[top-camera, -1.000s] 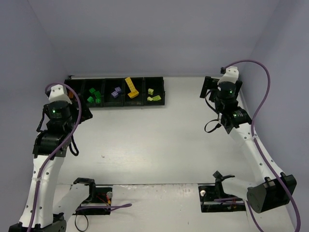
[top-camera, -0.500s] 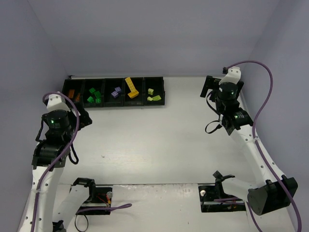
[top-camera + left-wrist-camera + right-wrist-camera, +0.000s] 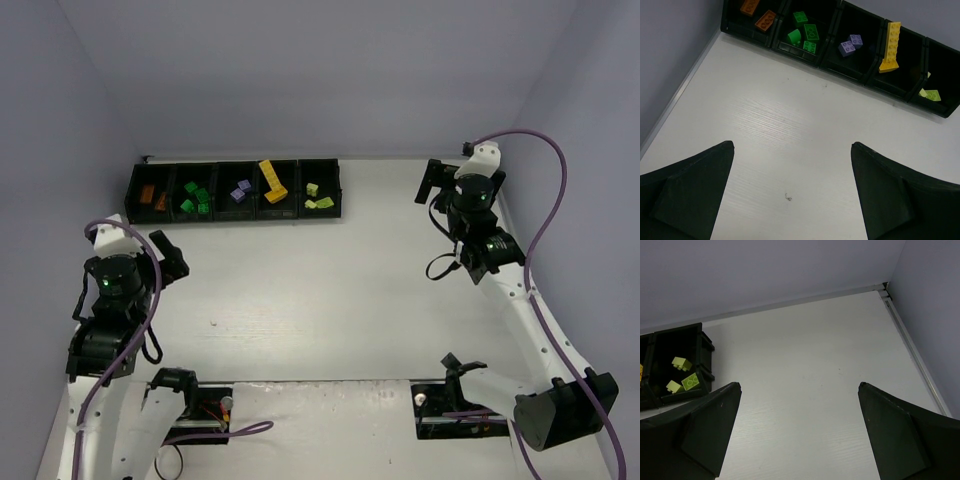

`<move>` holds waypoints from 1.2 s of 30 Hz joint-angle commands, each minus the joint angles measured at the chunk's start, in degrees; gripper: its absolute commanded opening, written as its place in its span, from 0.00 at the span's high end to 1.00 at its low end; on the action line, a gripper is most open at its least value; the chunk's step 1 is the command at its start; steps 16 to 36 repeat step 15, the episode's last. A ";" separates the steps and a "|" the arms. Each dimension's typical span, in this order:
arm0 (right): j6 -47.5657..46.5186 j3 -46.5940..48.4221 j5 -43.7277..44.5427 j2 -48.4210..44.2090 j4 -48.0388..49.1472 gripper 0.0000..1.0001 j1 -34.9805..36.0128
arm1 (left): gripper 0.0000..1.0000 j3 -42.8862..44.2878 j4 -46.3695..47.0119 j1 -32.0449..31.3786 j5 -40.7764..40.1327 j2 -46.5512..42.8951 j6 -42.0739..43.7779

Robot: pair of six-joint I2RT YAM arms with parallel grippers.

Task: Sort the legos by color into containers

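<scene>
The legos (image 3: 810,32) all lie in the bins (image 3: 255,216), one colour to each: orange, green, lilac, yellow, lime. Sorting looks finished. The left gripper (image 3: 792,145) and right gripper (image 3: 800,385) hang spread wide and empty, well apart from the bins. The next move likely calls only for parking the arms.

Setting: robotics lab test cell. Evidence from the top view:
- plain white table (image 3: 330,280) closed in by bare lilac-grey walls (image 3: 300,70) at top, left and right of the frame;
- left arm (image 3: 100,340) and right arm (image 3: 520,300) fixed along the bottom edge, with purple cables (image 3: 565,180) looping free;
- exposed wired brackets (image 3: 190,400) at the bottom;
- the only props are a row of black bins (image 3: 255,217) holding coloured bricks (image 3: 272,182), upper left.
</scene>
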 commanded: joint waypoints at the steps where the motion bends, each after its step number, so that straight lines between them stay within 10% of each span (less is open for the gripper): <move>1: 1.07 -0.06 0.21 -1.50 5.09 0.00 0.66 | 0.06 0.13 3.02 -0.28 -0.38 -0.14 0.19; 36: 1.86 -1.20 -0.40 -1.06 6.06 0.00 0.66 | 0.06 -2.33 2.66 -0.28 0.41 -0.67 -0.08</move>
